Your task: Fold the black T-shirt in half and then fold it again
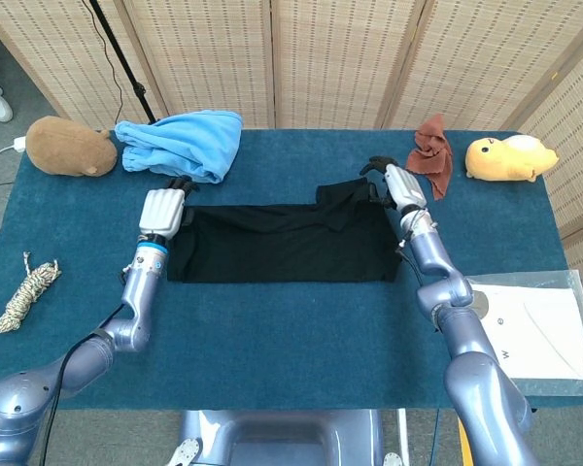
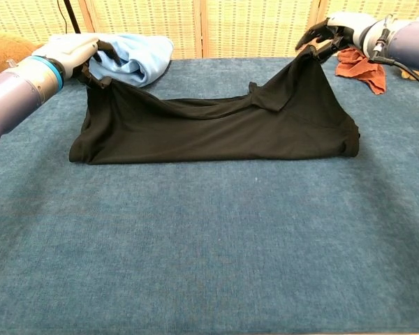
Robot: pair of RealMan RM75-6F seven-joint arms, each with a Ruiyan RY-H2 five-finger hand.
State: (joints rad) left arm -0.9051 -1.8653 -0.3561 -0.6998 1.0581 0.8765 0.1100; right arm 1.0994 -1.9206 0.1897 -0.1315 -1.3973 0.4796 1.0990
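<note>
Black T-shirt (image 2: 216,129) strung mid-table between left hand (image 2: 73,56) and right hand (image 2: 332,33), each opening to release an upper corner.

Black T-shirt (image 1: 282,243), folded lengthwise, both upper corners lifted off table

Open table (image 1: 291,340) from 4 to 8 o'clock; blue cloth (image 1: 183,144) at 11, rust rag (image 1: 432,153) at 1 crowd the far edge.

T-shirt (image 2: 216,129): black cloth, matt, soft folds
table (image 2: 209,251): blue napped fabric cover, matt
arms (image 1: 466,340): glossy bluish metal-look shell
rope (image 1: 24,291): rough, twisted
</note>
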